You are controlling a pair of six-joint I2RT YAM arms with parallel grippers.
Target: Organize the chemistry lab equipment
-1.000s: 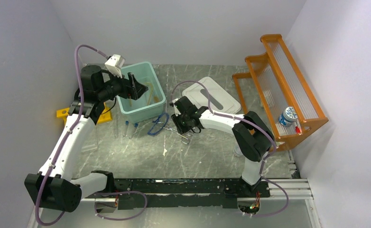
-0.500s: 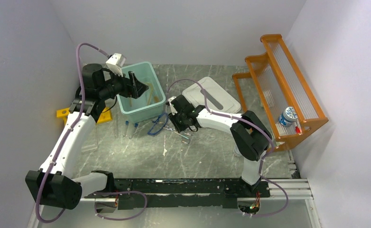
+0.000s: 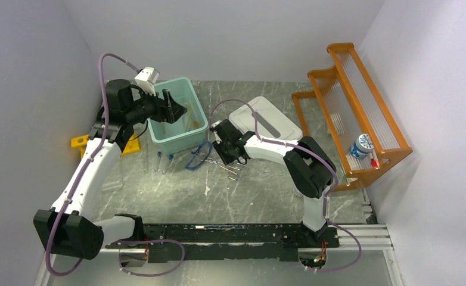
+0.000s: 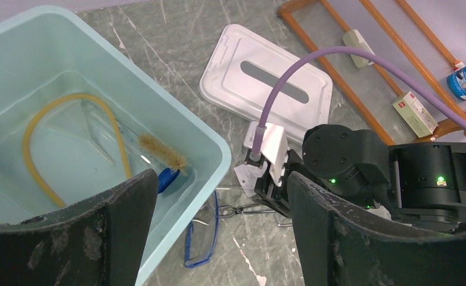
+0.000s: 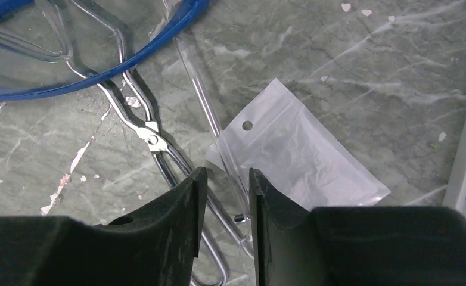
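Note:
My left gripper [image 3: 170, 106] is open and empty above the teal bin [image 3: 180, 142]. In the left wrist view [image 4: 221, 179] the bin [image 4: 218, 149] holds a tan tubing loop [image 4: 34, 119], a small brush [image 4: 162, 152] and a blue cap [image 4: 168, 177]. My right gripper [image 3: 223, 156] hangs low over the silver forceps [image 3: 233, 169], its jaws a narrow gap apart and gripping nothing. In the right wrist view [image 5: 226, 176] the forceps [image 5: 150, 137], a clear tube [image 5: 204, 98] and a clear plastic bag [image 5: 290, 152] lie under it. Blue-rimmed glasses [image 5: 99, 77] lie just beyond.
A white lid [image 3: 278, 122] lies behind the right gripper. The orange shelf [image 3: 362, 107] at right holds a blue-and-white bottle [image 3: 360, 146]. A yellow rack [image 3: 78, 142] sits at far left. Clear test tubes [image 3: 159, 161] lie in front of the bin.
My right gripper has moved a little farther from the bases, over the forceps. My left gripper has hardly moved.

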